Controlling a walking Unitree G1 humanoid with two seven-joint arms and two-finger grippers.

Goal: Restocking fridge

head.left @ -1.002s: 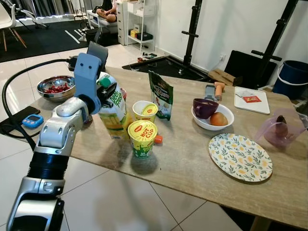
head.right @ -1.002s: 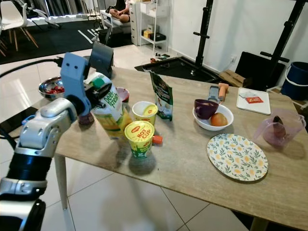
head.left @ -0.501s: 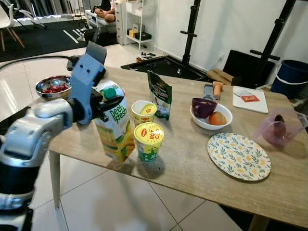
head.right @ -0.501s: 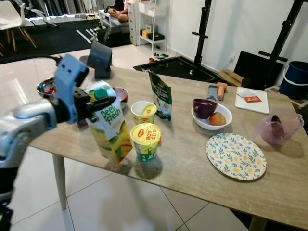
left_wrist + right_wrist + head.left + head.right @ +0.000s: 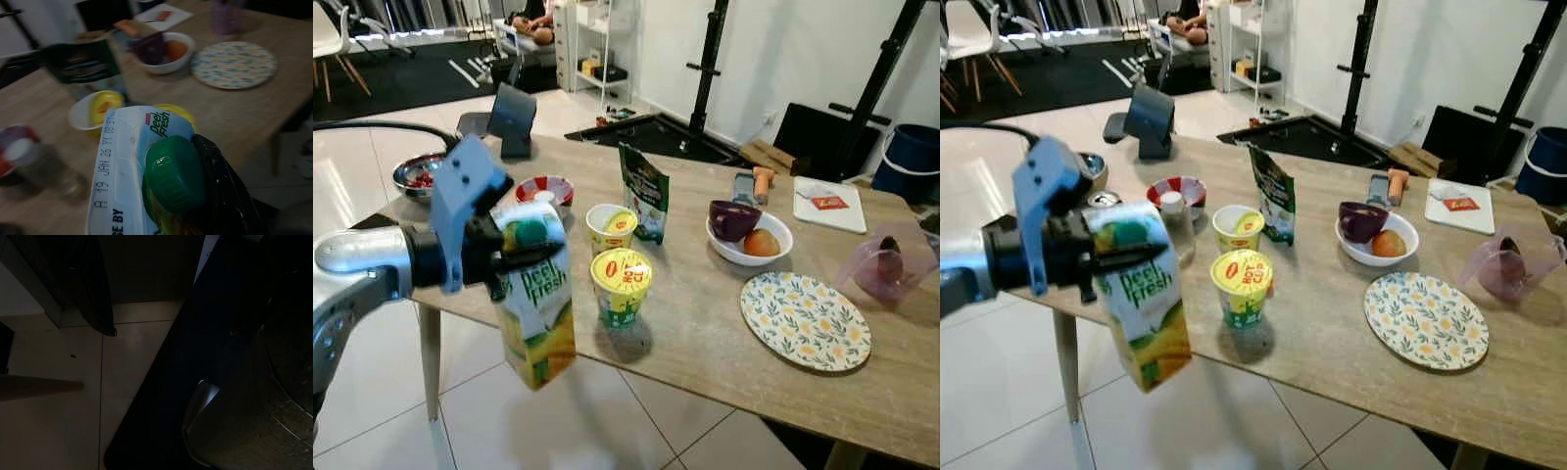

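The left gripper (image 5: pixel 514 257) clamps the Peel Fresh juice carton (image 5: pixel 536 311) by its top, off the counter (image 5: pixel 705 323) edge beside the Hot Cup noodle cup (image 5: pixel 621 286), where the carton's hanging weight could slip it free onto the tiled floor (image 5: pixel 607 421).

The left arm (image 5: pixel 357 257) is silver metal, with a blue block at the wrist and a black gripper (image 5: pixel 514 257).

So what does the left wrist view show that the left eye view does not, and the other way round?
Left wrist view: the date stamp printed on top of the juice carton. Left eye view: the carton held beyond the table edge, above the floor, in the jaws of the left gripper; also a steel bowl and blue bucket. Both: carton, yellow cups, white bowl, patterned plate, green pouch.
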